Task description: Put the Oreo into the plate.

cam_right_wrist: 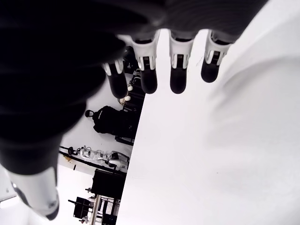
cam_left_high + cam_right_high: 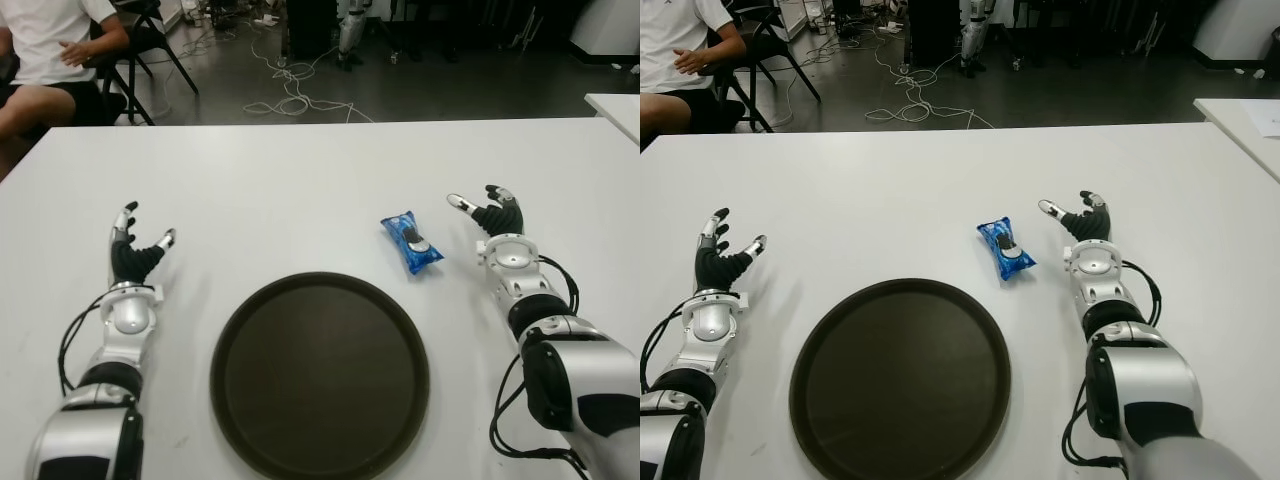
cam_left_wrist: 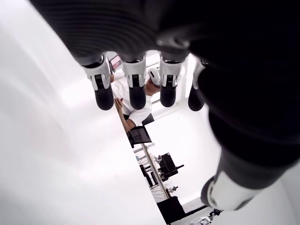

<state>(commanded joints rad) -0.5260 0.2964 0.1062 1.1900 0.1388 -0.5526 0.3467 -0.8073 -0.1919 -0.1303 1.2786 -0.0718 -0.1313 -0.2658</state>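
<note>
A blue Oreo packet (image 2: 411, 241) lies flat on the white table (image 2: 300, 190), just beyond the upper right rim of a round dark brown plate (image 2: 319, 376). My right hand (image 2: 487, 213) is to the right of the packet, a short gap away, with fingers spread and nothing in them. My left hand (image 2: 137, 240) shows at the left of the plate, fingers spread and holding nothing. Both wrist views show straight fingers (image 1: 177, 70) over bare table; the packet is not seen in them.
A seated person (image 2: 50, 60) is beyond the table's far left corner, beside a black chair (image 2: 150, 40). Cables (image 2: 290, 95) lie on the floor behind the table. Another white table edge (image 2: 615, 110) shows at the far right.
</note>
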